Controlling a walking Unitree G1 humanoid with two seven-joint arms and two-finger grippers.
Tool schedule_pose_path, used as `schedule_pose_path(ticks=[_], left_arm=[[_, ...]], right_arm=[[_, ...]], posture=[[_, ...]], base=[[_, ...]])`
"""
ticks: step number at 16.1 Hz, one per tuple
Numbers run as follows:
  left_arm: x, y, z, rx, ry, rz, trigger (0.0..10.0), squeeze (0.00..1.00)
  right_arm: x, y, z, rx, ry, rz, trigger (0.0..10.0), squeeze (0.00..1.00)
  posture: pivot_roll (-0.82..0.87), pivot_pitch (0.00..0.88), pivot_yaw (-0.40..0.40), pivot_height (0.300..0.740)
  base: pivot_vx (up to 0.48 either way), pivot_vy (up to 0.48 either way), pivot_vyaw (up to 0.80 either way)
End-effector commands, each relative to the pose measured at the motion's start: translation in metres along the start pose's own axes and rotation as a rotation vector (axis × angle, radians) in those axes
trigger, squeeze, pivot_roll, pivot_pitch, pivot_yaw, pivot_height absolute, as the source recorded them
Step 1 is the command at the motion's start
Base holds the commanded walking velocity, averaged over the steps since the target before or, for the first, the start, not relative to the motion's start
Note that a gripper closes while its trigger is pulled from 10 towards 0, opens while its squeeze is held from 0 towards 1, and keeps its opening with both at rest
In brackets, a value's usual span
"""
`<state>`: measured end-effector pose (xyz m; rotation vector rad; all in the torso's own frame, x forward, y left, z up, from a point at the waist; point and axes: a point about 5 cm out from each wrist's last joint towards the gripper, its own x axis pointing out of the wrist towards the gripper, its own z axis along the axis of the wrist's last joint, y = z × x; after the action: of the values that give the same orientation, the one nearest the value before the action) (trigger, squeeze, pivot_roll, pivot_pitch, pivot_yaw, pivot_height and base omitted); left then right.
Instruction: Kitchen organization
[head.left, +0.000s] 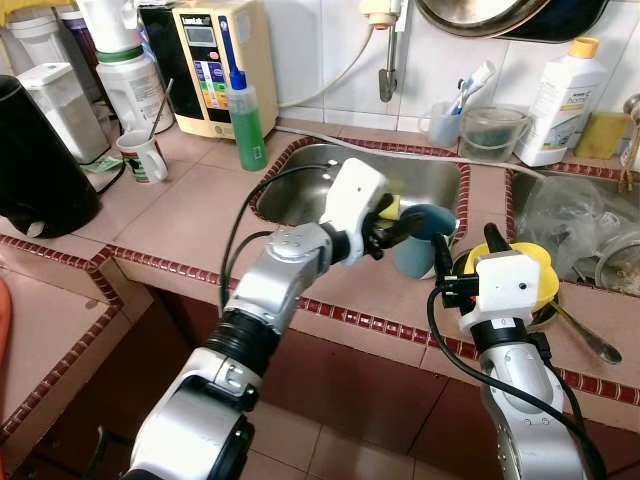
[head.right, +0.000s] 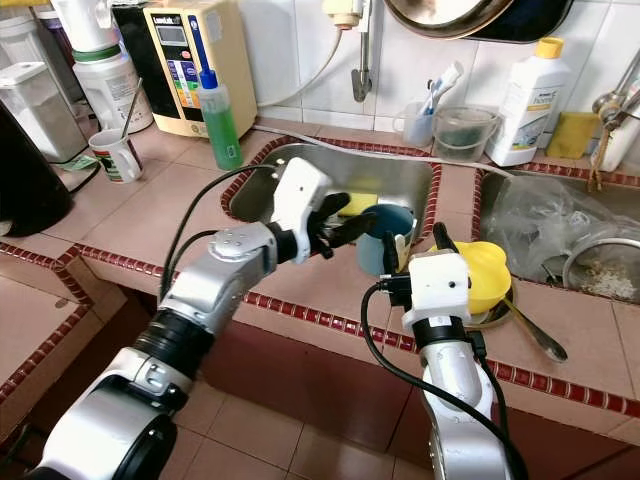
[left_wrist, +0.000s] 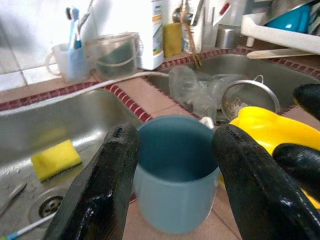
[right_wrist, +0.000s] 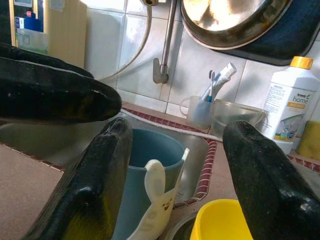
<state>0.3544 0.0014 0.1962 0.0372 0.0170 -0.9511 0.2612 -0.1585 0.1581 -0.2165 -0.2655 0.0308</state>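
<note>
Between the spread fingers of the left gripper (head.left: 402, 228) stood the blue cup (head.left: 421, 238), ungrasped, on the tabletop (head.left: 190, 215) at the sink (head.left: 300, 170) edge. Just beside it, the right gripper (head.left: 465, 248) hovered released over a yellow bowl (head.left: 541, 272).

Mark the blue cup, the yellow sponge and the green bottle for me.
blue cup (left_wrist: 172, 175), left wrist view, on its outer wall.
yellow sponge (left_wrist: 55, 160), left wrist view, on its top face.
green bottle (head.left: 246, 125), left eye view, on its body.
</note>
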Motion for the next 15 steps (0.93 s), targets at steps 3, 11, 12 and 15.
schedule_pose_path(ticks=[3,11,12,15], left_arm=[[0.005,-0.002,0.009,0.107,-0.007,-0.055,10.0,0.00],[0.016,-0.016,0.010,0.201,0.009,-0.156,10.0,0.00],[0.016,-0.015,0.010,0.207,0.009,-0.161,10.0,0.00],[0.016,-0.010,0.014,0.233,0.006,-0.158,10.0,0.00]], right_arm=[[0.000,0.001,0.005,0.006,-0.024,-0.001,10.0,0.00],[-0.020,0.013,-0.007,0.078,0.069,0.005,10.0,0.00],[-0.023,0.014,-0.007,0.084,0.074,0.003,10.0,0.00],[-0.035,0.016,-0.009,0.075,0.092,0.018,10.0,0.00]], posture=[[-0.19,0.000,0.086,0.740],[-0.21,0.011,0.110,0.740],[-0.21,0.016,0.112,0.740],[-0.22,0.027,0.119,0.740]], base=[[0.000,0.000,0.00],[0.000,0.000,0.00],[0.000,0.000,0.00],[0.000,0.000,0.00]])
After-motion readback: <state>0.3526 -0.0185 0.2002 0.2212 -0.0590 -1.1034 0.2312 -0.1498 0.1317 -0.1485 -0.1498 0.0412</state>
